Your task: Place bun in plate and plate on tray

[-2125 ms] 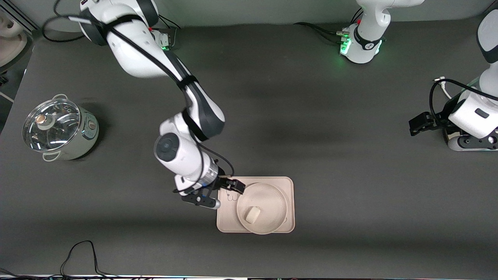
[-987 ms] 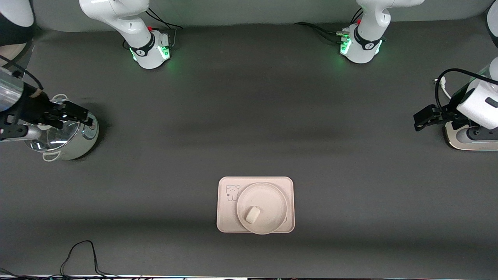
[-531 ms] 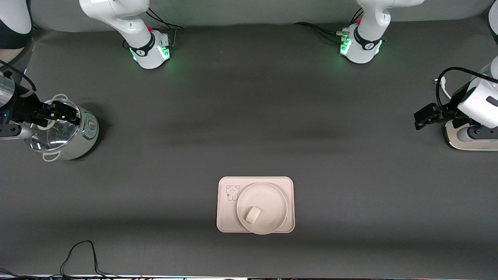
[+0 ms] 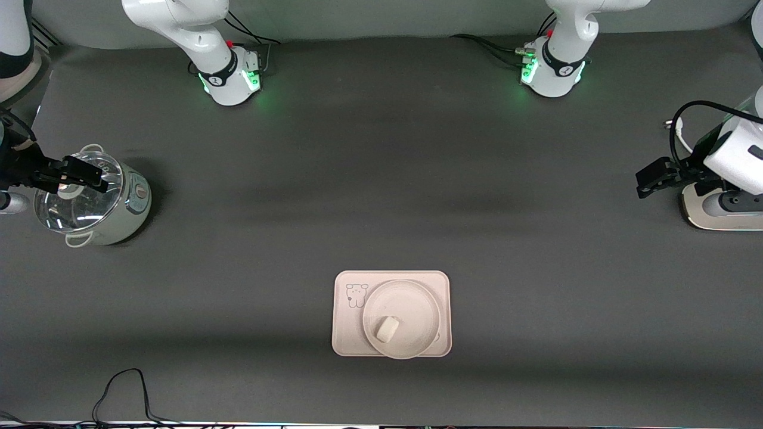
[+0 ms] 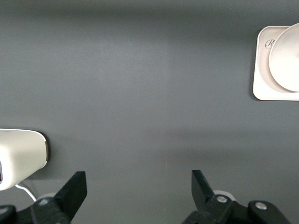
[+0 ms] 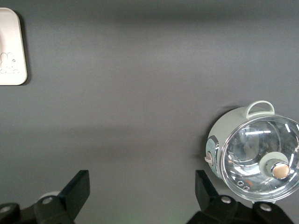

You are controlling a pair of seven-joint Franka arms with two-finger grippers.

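On the tray [image 4: 346,333], cartoon animal drawing [image 4: 357,295].

Robot lab, tabletop test bench. Dark grey mat-covered table [image 4: 381,179]; two white arm bases [image 4: 229,83] [image 4: 551,74] with green status lights bolted along the table's top edge, loose black cables [image 4: 122,387] at the bottom edge. Props: small lidded electric pot [image 4: 92,199], cartoon-print tray [image 4: 349,333], plate with a bun.

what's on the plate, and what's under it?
The bun lies in the plate. The plate sits on the tray, hiding most of the tray's surface. Both grippers, left and right, hang open, away from the tray.
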